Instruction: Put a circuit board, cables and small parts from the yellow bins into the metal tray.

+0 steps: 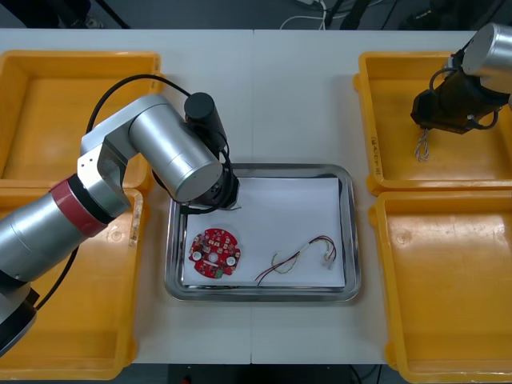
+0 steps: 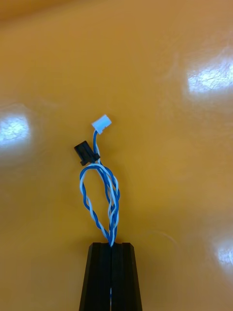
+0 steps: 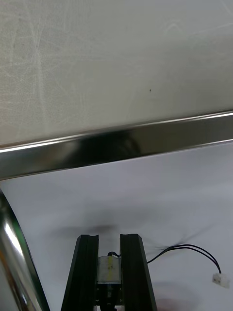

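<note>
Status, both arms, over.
Left gripper letting go of black cable, over metal tray, far left corner. Right gripper shut on blue and white cable, above far right yellow bin. Circuit board, red and yellow cable lie in tray.

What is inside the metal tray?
A round red circuit board and a red and yellow cable lie in the metal tray. The left gripper is letting go of a black cable at its far left corner, which the arm covers from above.

The left arm (image 1: pixel 160 152) is reaching in from the lower left of the frame, its wrist ending near the centre. The left gripper (image 3: pixel 109 236) is letting go of a black cable. At the upper right, the right gripper (image 1: pixel 424 132) is clamping a cable (image 2: pixel 104 199), fingers nearly together.
</note>
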